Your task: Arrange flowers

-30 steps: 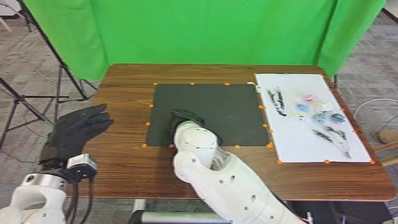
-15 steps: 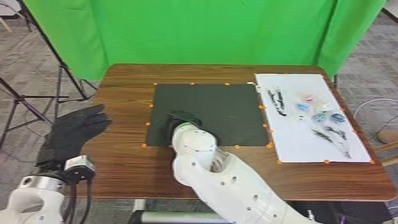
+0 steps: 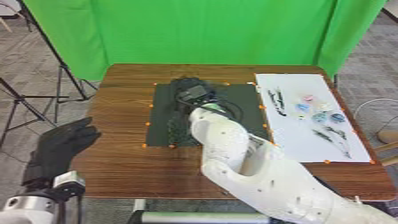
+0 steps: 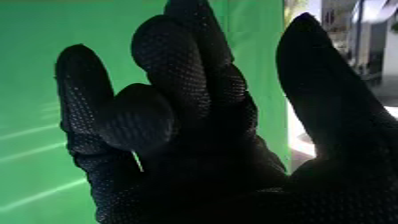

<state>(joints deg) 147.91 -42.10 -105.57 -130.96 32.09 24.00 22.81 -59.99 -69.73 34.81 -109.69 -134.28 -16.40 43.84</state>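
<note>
One green curtain [image 3: 213, 35] hangs behind the brown table [image 3: 133, 172].

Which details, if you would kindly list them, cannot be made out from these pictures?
Head view: part of the black mat, hidden by the right hand and right arm.
Head view: what kinds the small blooms are, too small.
Head view: the rest of the left arm, cut off by the bottom edge.
</note>
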